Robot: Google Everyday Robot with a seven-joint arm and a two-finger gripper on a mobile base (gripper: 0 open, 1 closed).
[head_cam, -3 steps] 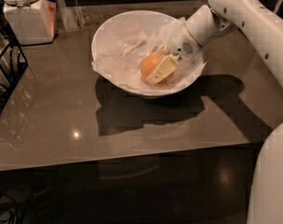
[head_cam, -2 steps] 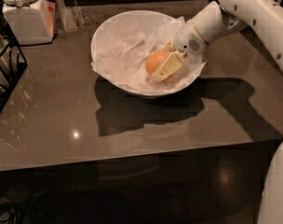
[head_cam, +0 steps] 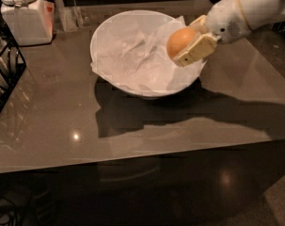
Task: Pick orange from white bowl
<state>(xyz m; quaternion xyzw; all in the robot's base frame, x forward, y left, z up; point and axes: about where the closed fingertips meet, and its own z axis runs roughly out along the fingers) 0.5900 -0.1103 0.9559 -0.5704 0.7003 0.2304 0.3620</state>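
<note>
The white bowl (head_cam: 132, 41) with crumpled white paper lining stands on the brown table, toward the back middle. The orange (head_cam: 179, 40) is a small round fruit held between the fingers of my gripper (head_cam: 186, 46), lifted above the bowl's right rim. One cream finger (head_cam: 196, 51) shows in front of the orange; the other is behind it. The white arm reaches in from the upper right.
A white lidded jar (head_cam: 22, 15) stands at the back left. A black wire rack (head_cam: 3, 79) sits at the left edge. A clear stand (head_cam: 71, 15) is left of the bowl. The table's front edge (head_cam: 132, 161) runs across the lower part of the view.
The gripper has risen and moved right with the orange, from inside the bowl to above its right rim.
</note>
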